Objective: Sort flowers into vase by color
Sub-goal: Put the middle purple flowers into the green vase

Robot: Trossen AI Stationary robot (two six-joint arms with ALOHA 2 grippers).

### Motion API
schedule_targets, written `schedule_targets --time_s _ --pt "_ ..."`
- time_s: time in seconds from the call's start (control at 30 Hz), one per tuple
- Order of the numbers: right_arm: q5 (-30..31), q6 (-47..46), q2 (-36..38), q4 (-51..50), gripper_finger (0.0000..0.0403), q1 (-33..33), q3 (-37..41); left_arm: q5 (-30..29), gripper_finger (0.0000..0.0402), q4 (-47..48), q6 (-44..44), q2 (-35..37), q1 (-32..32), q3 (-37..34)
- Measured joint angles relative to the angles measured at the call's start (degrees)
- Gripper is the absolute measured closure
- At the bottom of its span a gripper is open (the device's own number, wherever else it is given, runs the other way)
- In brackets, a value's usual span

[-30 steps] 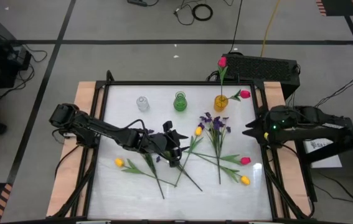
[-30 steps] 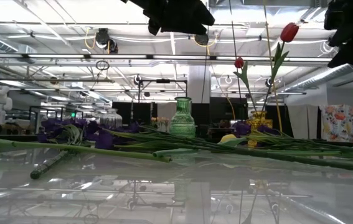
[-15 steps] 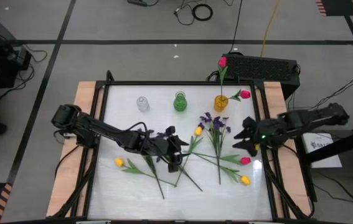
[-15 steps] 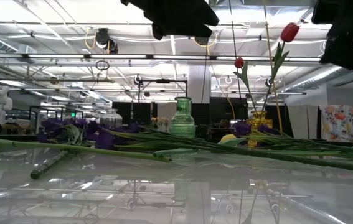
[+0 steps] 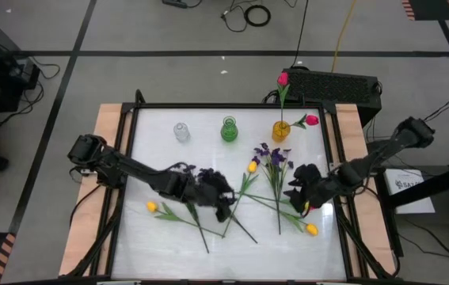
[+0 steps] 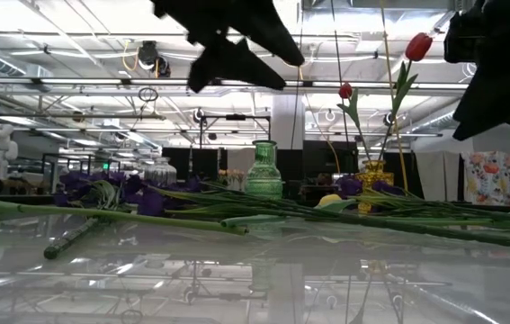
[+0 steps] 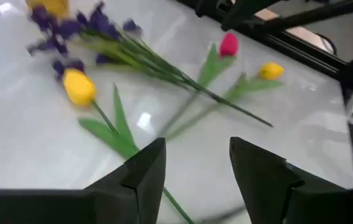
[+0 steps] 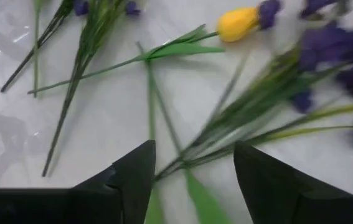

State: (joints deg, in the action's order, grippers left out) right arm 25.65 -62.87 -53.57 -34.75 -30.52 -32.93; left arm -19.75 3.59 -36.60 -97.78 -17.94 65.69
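Loose flowers lie flat on the white table: yellow tulips, a purple bunch and long green stems. An amber vase holds two pink-red tulips. A green vase and a clear vase stand beside it. My left gripper hovers open over a yellow tulip's leafy stem near the table's middle. My right gripper hovers open over crossing stems on the right side. Neither touches anything.
The three vases stand in a row near the far edge. A black box sits beyond the far right corner. A dark frame rims the table. Bare table top shows at the far left and along the near edge.
My right gripper has swung from the table's right edge toward the middle and come down over the flowers there. My left gripper has rolled about its own axis and sunk a little. The flowers lie as before.
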Motion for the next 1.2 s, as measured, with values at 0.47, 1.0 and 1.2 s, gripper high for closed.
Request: schedule_targets --time_s 0.47,1.0,1.2 --pt "0.72 17.38 -25.02 52.91 0.0202 -1.77 -0.02 -9.82 0.0254 11.1 -18.88 -2.26 -14.02 0.0" --pt "3.43 22.87 -49.75 29.76 0.0202 6.07 -28.7 -8.87 0.0254 15.33 -20.19 -7.9 -17.31 0.02" --pt "-3.37 27.26 -56.69 29.63 0.0186 10.88 -34.81 -11.16 0.0254 18.77 -23.09 -7.69 -20.59 0.04"
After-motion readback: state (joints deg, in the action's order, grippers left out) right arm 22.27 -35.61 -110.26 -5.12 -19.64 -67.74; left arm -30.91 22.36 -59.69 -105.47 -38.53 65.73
